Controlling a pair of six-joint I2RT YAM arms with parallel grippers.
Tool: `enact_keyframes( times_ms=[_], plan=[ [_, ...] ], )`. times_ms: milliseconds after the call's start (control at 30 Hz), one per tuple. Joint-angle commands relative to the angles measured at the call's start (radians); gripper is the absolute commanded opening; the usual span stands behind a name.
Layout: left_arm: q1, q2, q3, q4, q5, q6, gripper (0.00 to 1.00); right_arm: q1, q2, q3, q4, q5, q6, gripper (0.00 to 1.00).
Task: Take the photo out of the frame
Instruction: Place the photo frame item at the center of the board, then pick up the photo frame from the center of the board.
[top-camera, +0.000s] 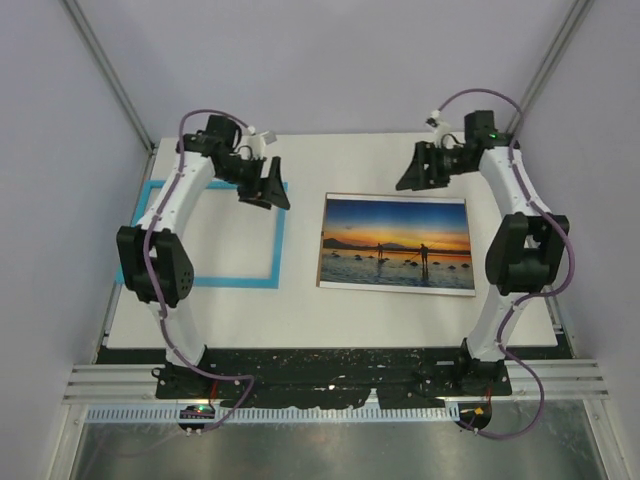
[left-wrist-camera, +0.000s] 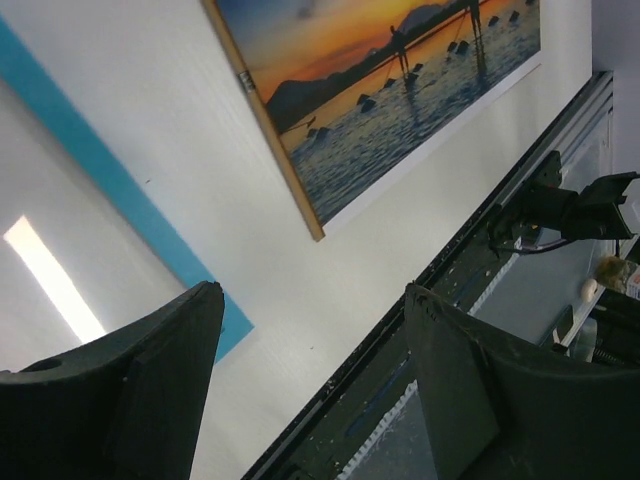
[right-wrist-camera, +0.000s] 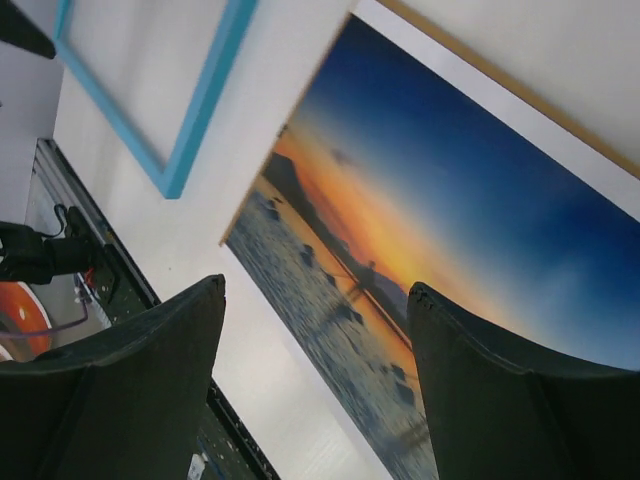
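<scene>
One white rectangular bench (top-camera: 300, 300), flat, carrying everything. Two white-and-black robot arms, bases at 6 o'clock, one on each side, both bent up and reaching to the far half.

One thin light-blue rectangular picture frame (top-camera: 235, 281), lying flat at 9 o'clock on the bench, bare white bench showing through its opening. The left arm crosses over its left side in the top view.

One flat rectangular sunset photo (top-camera: 397, 243), with orange sky, blue water, dark silhouettes and a white border. It sits face up just right of centre, at 3 o'clock of the frame, apart from it with a strip of bench between. Photo is outside the frame.

One brown backing board edge (left-wrist-camera: 285, 150) shows as a thin strip along the photo's sides, under the print. One small metal clip (left-wrist-camera: 244, 82) sits on that edge.

Two tools. Left tool (left-wrist-camera: 315, 300) is released, fingers wide, nothing between them, raised over the frame's 1 o'clock corner. Right tool (right-wrist-camera: 315, 295) is released, fingers wide, nothing gripped, raised off the bench near the photo's 12 o'clock edge, the print visible below between its fingers.
</scene>
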Motion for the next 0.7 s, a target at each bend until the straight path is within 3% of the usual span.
enact_keyframes(
  times_ms=[0,167,367,667],
  plan=[
    [-0.149,0.122,0.135,0.091,0.011,-0.139,0.77,-0.186,-0.039,-0.118,-0.007,-0.068,-0.03,0.78],
    [-0.237,0.288,0.224,0.202,-0.012,-0.302,0.77,-0.358,-0.038,-0.187,0.013,-0.044,-0.022,0.78],
    [-0.27,0.437,0.281,0.274,-0.061,-0.435,0.77,-0.404,-0.046,-0.273,0.082,0.105,-0.007,0.78],
    [-0.293,0.458,0.225,0.318,-0.145,-0.478,0.77,-0.476,-0.021,-0.354,0.135,0.162,0.018,0.78]
  ],
)
